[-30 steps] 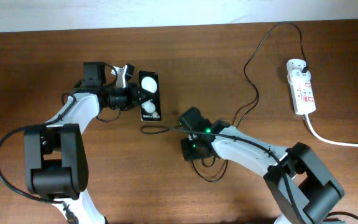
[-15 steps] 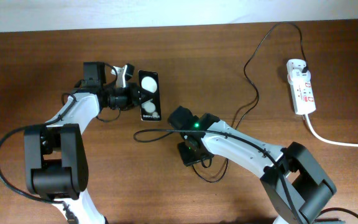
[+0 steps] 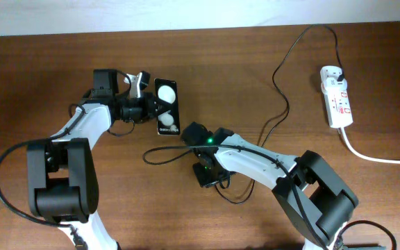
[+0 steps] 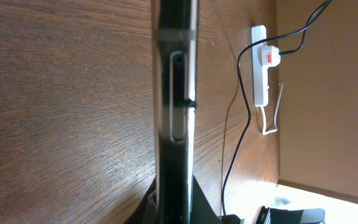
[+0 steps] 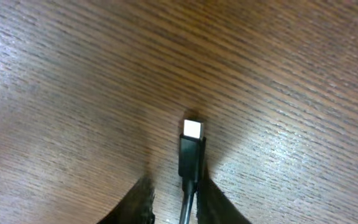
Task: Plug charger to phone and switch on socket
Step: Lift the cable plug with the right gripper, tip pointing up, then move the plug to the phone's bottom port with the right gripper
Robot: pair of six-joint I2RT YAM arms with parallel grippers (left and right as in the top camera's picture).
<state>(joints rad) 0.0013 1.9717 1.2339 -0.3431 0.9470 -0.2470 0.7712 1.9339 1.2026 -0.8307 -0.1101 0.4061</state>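
The black phone (image 3: 167,105) lies left of centre with white round shapes on its face, and my left gripper (image 3: 150,108) is shut on its left edge. In the left wrist view the phone (image 4: 174,93) stands edge-on between the fingers (image 4: 174,208). My right gripper (image 3: 190,132) sits just below and right of the phone's lower end, closing on the charger's plug. The right wrist view shows the plug tip (image 5: 192,129) sticking out past the fingers (image 5: 178,196), just above the wood. The charger cable (image 3: 282,90) runs back to the black adapter in the white socket (image 3: 337,97) at the far right.
A loop of slack black cable (image 3: 151,155) lies left of the right arm, with more coils (image 3: 238,191) under it. The thick white cord (image 3: 377,157) leaves the socket toward the right edge. The socket also shows in the left wrist view (image 4: 260,74).
My right gripper has moved left, taking the plug with it. The slack cable loop has spread further left. The left arm and phone have not moved.
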